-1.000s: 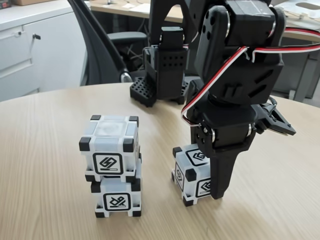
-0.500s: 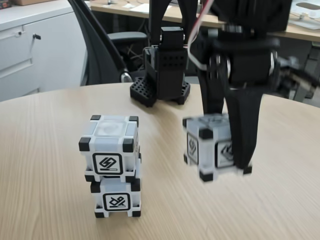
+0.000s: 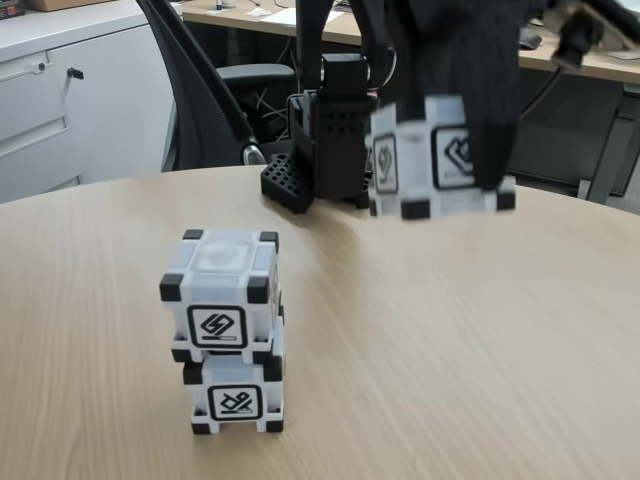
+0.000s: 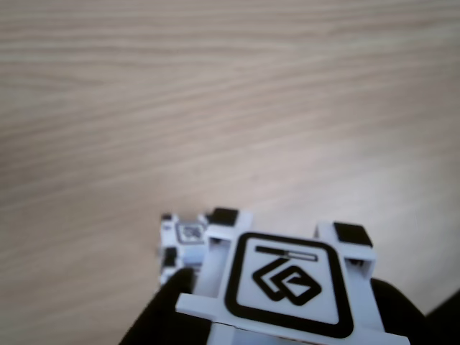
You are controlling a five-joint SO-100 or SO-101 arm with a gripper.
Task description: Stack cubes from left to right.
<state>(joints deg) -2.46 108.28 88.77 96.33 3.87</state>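
Note:
Two white-grey cubes with black corners stand stacked at the left of the fixed view, the upper cube (image 3: 220,295) resting on the lower cube (image 3: 235,395). A third cube (image 3: 435,155) hangs high in the air to the right of the stack, with my black gripper (image 3: 450,130) shut on it. In the other view that held cube (image 4: 277,284) shows its glyph face at the bottom edge, between the dark fingers (image 4: 162,323), and the stack (image 4: 183,241) peeks out small and blurred to its left, far below.
The round wooden table (image 3: 480,330) carries the arm's black base (image 3: 325,140) at the back. Behind it stand an office chair (image 3: 215,90), a white cabinet (image 3: 70,100) and desks.
The gripper has lifted the third cube from the table on the right to well above the height of the stack. The two stacked cubes have not moved.

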